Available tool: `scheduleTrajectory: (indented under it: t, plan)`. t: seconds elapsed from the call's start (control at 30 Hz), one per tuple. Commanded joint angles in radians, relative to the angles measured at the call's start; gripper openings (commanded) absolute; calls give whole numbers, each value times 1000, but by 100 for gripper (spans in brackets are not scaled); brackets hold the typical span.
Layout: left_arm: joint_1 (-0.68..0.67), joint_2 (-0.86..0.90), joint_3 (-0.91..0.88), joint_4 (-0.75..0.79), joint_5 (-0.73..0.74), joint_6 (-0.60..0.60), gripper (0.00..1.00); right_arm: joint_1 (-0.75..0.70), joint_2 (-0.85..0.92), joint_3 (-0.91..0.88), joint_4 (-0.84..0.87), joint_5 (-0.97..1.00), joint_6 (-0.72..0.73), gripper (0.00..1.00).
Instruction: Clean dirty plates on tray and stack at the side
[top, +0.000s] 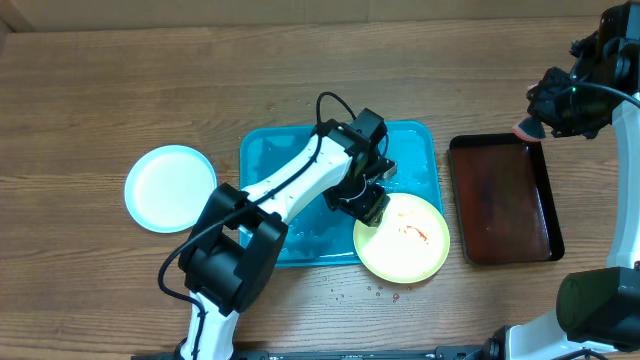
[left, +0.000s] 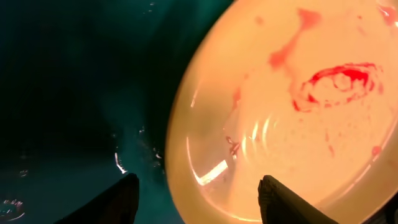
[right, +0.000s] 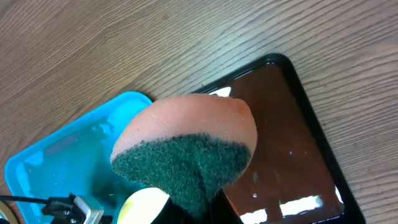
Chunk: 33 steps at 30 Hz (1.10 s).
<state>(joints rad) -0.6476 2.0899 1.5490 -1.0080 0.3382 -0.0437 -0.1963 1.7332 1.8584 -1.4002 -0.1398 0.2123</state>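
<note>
Sponge (right: 186, 149), pink and green, seemingly pinched in right gripper (top: 540, 110) near dark tray (top: 505, 200), left gripper (left: 199, 202) spread open over sauce-smeared yellow-green plate (top: 402, 236) overhanging corner of turquoise tray (top: 270, 160), blue plate (top: 170, 188) on table (top: 100, 80) beside.

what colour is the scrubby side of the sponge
Dark green; the sponge shows best in the right wrist view.

My left arm (top: 300, 180): I see glossy white link shells between black joint housings, with a thin black cable (top: 333, 100) looping off near the wrist. My left pincer (left: 200, 200): two dark, wedge-shaped fingertips (left: 121, 202). My right arm (top: 575, 95): black upper housings, a dark grey round joint (top: 592, 305) lower down, then a white link (top: 535, 338).
</note>
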Motion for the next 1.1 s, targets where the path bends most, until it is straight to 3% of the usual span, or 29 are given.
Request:
scheduleTrajectory:
  t: [0.0, 0.13, 0.37, 0.53, 0.77, 1.07]
  plan:
    - [3, 31, 26, -5, -54, -47, 58, -2, -5, 0, 4, 9, 0, 4]
    - [-2, 38, 25, 6, -62, -47, 50, -2, -5, 0, 7, 8, 0, 4]
    - [-7, 64, 25, 4, -61, -47, 46, -2, -5, 0, 18, 8, 0, 4]
    - [-7, 64, 25, 7, -61, -46, 33, -2, -5, 0, 17, 8, 0, 4]
    - [7, 64, 53, -21, -57, -49, 4, -2, -5, 0, 17, 8, 0, 4]
    - [130, 53, 87, -71, -119, -95, 4, 17, -5, 0, 18, -45, 0, 4]
